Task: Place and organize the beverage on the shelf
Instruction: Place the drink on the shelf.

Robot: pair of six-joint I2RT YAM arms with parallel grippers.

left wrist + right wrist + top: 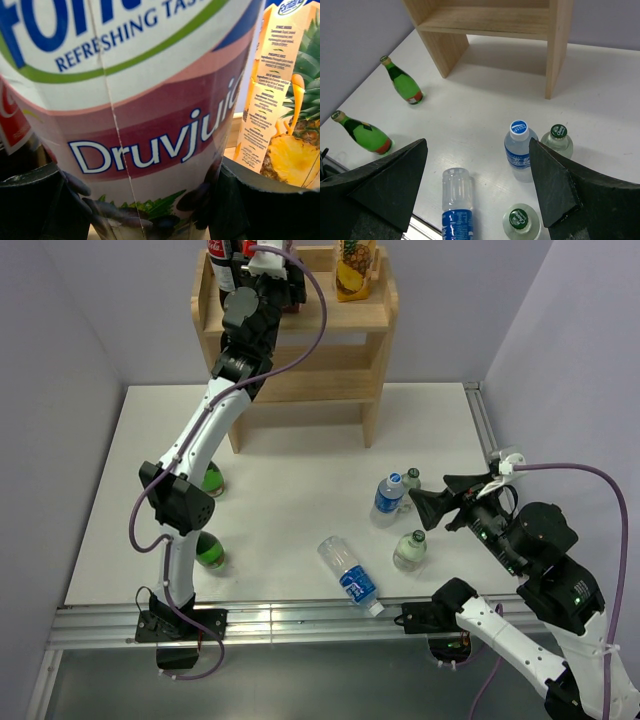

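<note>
Seems to set juice box (140, 125) on top of shelf (372, 400), left hand (145, 210) tight round it, right hand (477, 150) open, empty; next, let go softly.

A grape carton (150, 125) fills the frame, pinched between black fingers (30, 205) at the lower corners. A pineapple carton (285, 100) stands at right, a red-labelled bottle (12, 120) at the left edge.

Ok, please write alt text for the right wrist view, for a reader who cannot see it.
The right gripper, jaws open and empty, hangs above a white table. Below it are one water bottle lying flat, one upright water bottle and two small clear bottles with green caps; two green bottles stand at left, the wooden shelf behind.
</note>
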